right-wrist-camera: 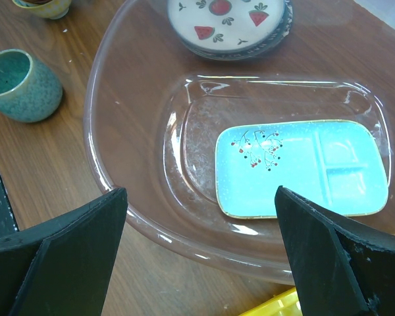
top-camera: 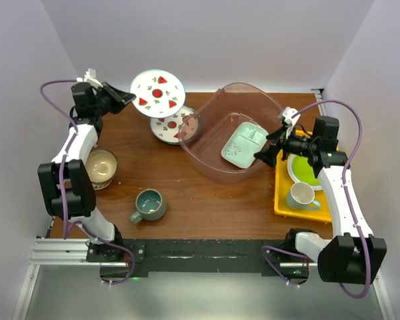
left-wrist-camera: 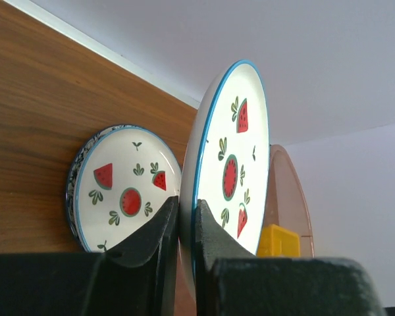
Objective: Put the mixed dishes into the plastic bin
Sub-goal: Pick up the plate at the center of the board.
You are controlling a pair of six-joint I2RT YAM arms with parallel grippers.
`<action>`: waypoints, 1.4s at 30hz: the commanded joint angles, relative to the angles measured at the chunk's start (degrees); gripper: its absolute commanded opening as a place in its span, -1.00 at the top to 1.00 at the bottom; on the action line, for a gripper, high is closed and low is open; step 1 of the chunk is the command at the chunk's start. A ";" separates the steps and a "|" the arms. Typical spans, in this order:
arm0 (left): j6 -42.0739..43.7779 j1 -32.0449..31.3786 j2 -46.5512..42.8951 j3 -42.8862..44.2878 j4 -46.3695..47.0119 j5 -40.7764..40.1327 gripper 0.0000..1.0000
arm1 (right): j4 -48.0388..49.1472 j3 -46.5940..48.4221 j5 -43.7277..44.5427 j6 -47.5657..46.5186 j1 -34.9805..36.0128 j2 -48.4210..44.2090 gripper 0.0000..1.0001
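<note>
My left gripper is shut on the rim of a white plate with watermelon motifs, held on edge above the table's back left. Below it another watermelon plate tops a blue-patterned stack. The plastic bin stands right of them and holds a mint squarish dish. At the bin's right rim my right gripper hangs open and empty. A grey-teal mug and a yellow-teal bowl sit on the left.
A yellow tray at the right edge carries a lime-green plate and a white mug. White walls close in the back and both sides. The left arm's upper links stand beside the bowl.
</note>
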 commanded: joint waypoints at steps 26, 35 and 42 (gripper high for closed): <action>-10.43 -2.15 -12.73 0.81 13.30 6.94 1.00 | 0.20 8.84 2.11 6.10 4.24 3.89 -0.96; -8.41 -11.56 -16.60 -2.61 12.77 1.59 1.00 | -7.54 23.70 6.61 14.71 9.79 8.83 -0.93; -7.88 -15.34 -18.88 -6.74 14.26 -0.62 1.00 | -4.75 22.04 10.65 23.67 9.79 4.44 -0.97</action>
